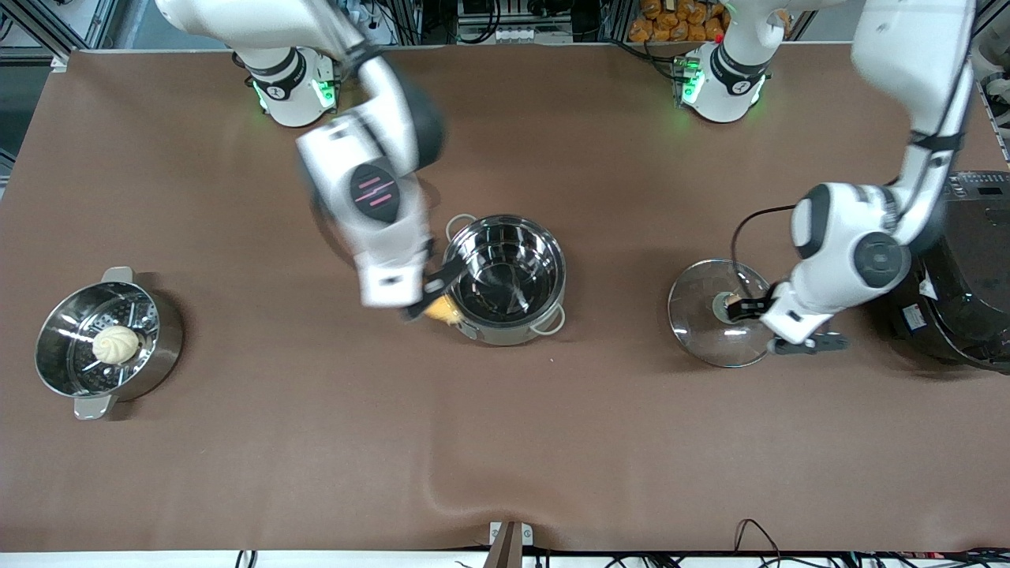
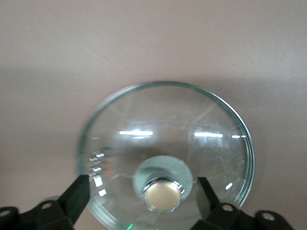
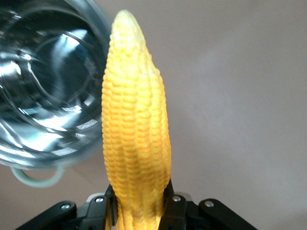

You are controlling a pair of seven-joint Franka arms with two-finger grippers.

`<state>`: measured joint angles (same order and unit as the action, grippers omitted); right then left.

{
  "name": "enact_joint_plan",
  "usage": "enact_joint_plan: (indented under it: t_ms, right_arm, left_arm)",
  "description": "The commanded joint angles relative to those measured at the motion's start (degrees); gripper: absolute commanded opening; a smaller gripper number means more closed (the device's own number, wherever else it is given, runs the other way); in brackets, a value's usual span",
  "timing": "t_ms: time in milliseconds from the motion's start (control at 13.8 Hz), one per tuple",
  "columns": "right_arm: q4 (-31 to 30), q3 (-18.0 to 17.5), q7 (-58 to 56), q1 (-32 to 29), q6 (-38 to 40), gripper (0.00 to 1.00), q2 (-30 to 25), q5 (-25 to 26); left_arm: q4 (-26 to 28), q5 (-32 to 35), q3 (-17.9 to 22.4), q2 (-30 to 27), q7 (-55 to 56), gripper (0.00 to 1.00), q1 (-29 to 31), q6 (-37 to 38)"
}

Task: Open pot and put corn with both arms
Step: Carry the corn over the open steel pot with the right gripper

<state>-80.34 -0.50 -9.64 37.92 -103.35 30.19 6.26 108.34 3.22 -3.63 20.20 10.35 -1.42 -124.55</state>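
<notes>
The shiny steel pot (image 1: 505, 280) stands open in the middle of the table and looks empty; it also shows in the right wrist view (image 3: 48, 96). My right gripper (image 1: 430, 296) is shut on the thick end of the yellow corn (image 1: 440, 310), held just outside the pot's rim toward the right arm's end. In the right wrist view the corn (image 3: 136, 134) points away from the gripper (image 3: 139, 191). The glass lid (image 1: 720, 313) lies on the table toward the left arm's end, knob (image 2: 164, 195) up. My left gripper (image 1: 746, 308) (image 2: 141, 187) is open, its fingers (image 2: 76, 196) well above the knob, not touching.
A steel steamer pot (image 1: 55, 379) with a white bun (image 1: 117, 344) in it stands at the right arm's end. A black rice cooker (image 1: 974, 268) stands at the left arm's end, close to the left arm. The brown cloth has a wrinkle (image 1: 442, 489) near the front edge.
</notes>
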Motion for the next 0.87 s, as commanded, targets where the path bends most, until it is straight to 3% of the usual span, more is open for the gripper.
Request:
enact_joint_plan:
  t_ms: [0,145,508,581,653,798]
  right_arm:
    - [4.1,1.0,3.0,6.4,-3.2,0.00,5.5,6.1]
    - [5.3,1.1,3.1,9.2,-5.5,0.00,7.6,8.5]
    - [5.6,1.1,4.3,11.0,-6.3,0.00,9.4,11.0]
    - [5.5,1.0,5.1,11.1,-6.5,0.46,9.4,11.0]
    - [5.5,1.0,6.9,11.0,-6.5,0.99,9.3,11.0]
    - [5.5,1.0,10.8,11.3,-6.2,1.00,8.7,10.8]
  left_arm:
    - [-16.8,2.8,-0.3,-1.7,0.0,1.00,1.1,18.8]
    - [-22.7,2.8,-0.6,-3.7,-0.5,1.00,1.1,23.6]
    - [-22.6,1.0,-0.7,-12.5,-0.5,1.00,1.5,30.5]
    - [-22.6,0.9,-0.6,-13.8,-0.5,1.00,1.6,30.6]
    - [-22.6,0.9,-0.4,-14.5,-0.6,1.00,1.6,30.9]
    - [-22.6,-0.2,-0.8,-15.5,-2.3,1.00,4.0,32.9]
